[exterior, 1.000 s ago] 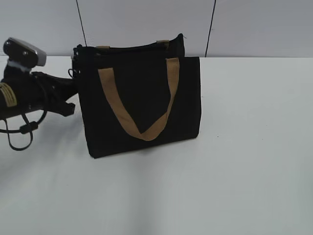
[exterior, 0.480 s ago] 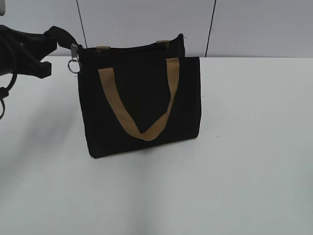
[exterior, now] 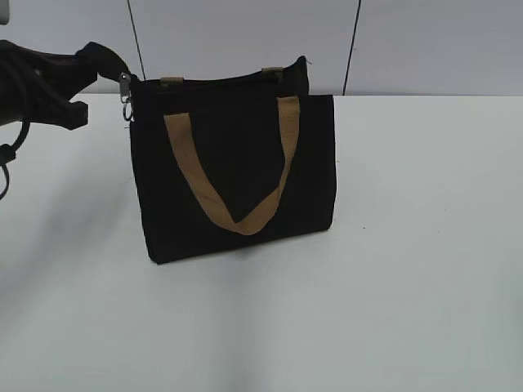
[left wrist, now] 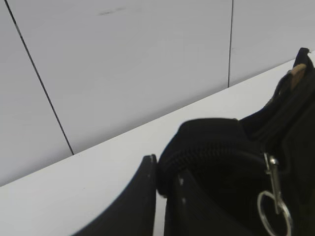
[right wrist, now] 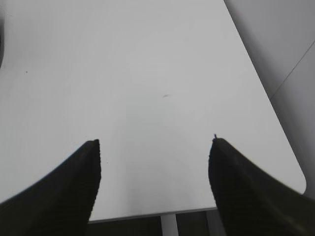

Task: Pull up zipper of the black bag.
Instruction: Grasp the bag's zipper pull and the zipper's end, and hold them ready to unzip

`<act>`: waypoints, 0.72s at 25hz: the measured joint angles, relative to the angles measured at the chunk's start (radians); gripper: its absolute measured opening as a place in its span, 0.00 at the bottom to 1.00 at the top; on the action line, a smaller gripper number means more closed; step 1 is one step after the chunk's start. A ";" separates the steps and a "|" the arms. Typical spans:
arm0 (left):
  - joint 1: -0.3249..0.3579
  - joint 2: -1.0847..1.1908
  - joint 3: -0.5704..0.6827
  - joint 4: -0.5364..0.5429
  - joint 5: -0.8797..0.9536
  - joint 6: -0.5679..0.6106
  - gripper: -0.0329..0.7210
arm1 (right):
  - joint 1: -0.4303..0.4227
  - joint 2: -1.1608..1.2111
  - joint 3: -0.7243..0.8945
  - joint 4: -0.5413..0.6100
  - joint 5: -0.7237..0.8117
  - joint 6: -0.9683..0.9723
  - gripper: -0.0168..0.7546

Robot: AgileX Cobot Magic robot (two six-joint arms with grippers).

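Left end effector [left wrist: 161, 189] clamped on black bag [exterior: 237, 175] corner fabric.
I'd steady it; zipper [left wrist: 272, 179] pull hangs just beside. Right end effector [right wrist: 153, 182] open.

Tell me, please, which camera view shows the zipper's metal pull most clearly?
The left wrist view: the zipper pull, with its clip and ring, hangs large beside the black bag. The exterior view shows it only as a tiny silvery glint at the bag's upper left corner. The right wrist view shows none of it.
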State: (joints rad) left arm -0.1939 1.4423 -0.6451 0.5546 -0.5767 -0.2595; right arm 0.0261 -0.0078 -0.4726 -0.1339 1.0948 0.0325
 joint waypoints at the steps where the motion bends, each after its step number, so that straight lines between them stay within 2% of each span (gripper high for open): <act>1: -0.005 -0.003 0.000 0.000 0.000 0.000 0.07 | 0.000 0.001 -0.006 0.007 -0.018 -0.004 0.70; 4: -0.021 -0.015 0.000 0.000 -0.001 -0.001 0.07 | 0.005 0.073 -0.021 0.063 -0.153 -0.062 0.70; 7: -0.027 -0.017 0.000 -0.007 0.012 -0.016 0.07 | 0.006 0.230 -0.030 0.185 -0.301 -0.208 0.70; 12: -0.027 -0.030 0.000 -0.032 0.035 -0.031 0.07 | 0.028 0.497 -0.031 0.558 -0.487 -0.546 0.70; 18: -0.027 -0.031 0.000 -0.035 0.053 -0.071 0.07 | 0.164 0.806 -0.081 0.978 -0.553 -0.997 0.70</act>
State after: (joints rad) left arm -0.2209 1.4117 -0.6451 0.5193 -0.5240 -0.3300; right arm 0.1902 0.7981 -0.5540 0.8443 0.5421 -0.9641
